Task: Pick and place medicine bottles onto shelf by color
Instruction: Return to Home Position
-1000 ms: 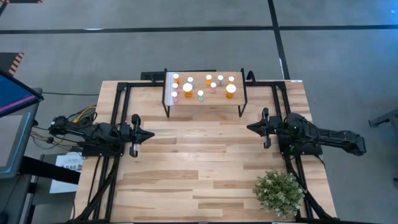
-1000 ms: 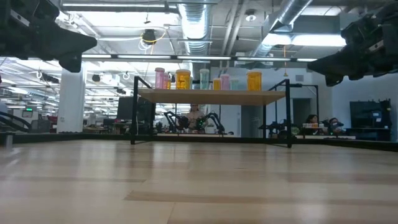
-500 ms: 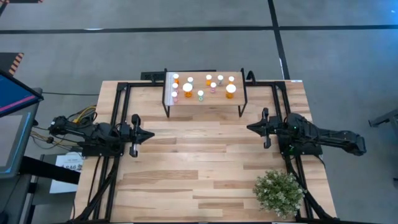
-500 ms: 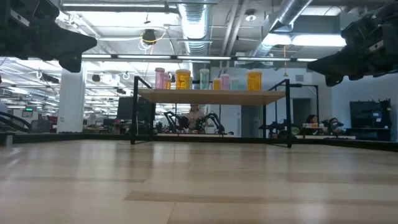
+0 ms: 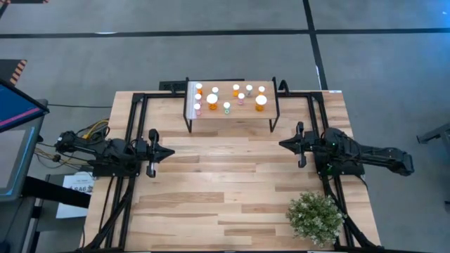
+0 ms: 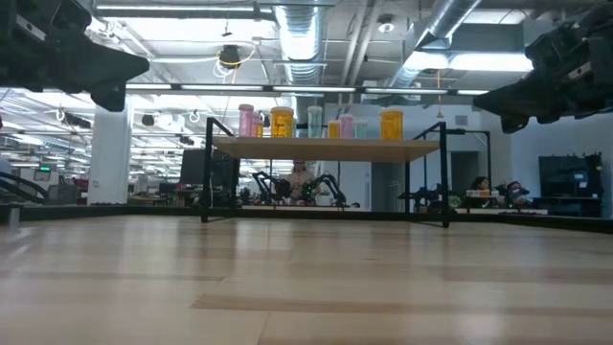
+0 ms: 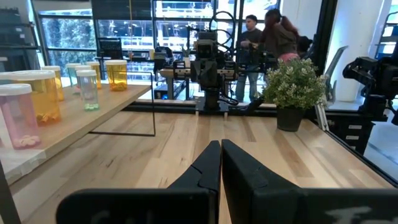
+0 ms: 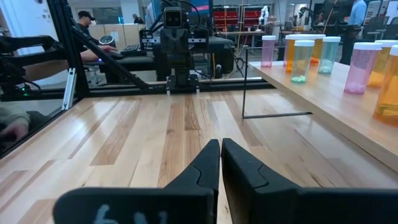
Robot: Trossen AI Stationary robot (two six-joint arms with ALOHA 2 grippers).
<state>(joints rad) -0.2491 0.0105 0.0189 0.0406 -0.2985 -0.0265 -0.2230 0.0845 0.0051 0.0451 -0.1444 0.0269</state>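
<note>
The left fingers (image 7: 205, 171) are pressed together, empty, above the worktop (image 5: 225, 183). Beyond both pairs, the medicine bottles (image 5: 212, 98) are stood on the shelf (image 5: 242, 112), so nothing seems left to carry. The right fingers (image 8: 205, 168) are likewise closed, empty.

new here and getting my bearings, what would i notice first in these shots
The raised shelf at the far edge of the table draws the eye, crowded with white-capped medicine bottles in orange, pink and green. The left arm and right arm face each other across the table, jaws shut and empty; a potted plant stands by the right arm.
</note>
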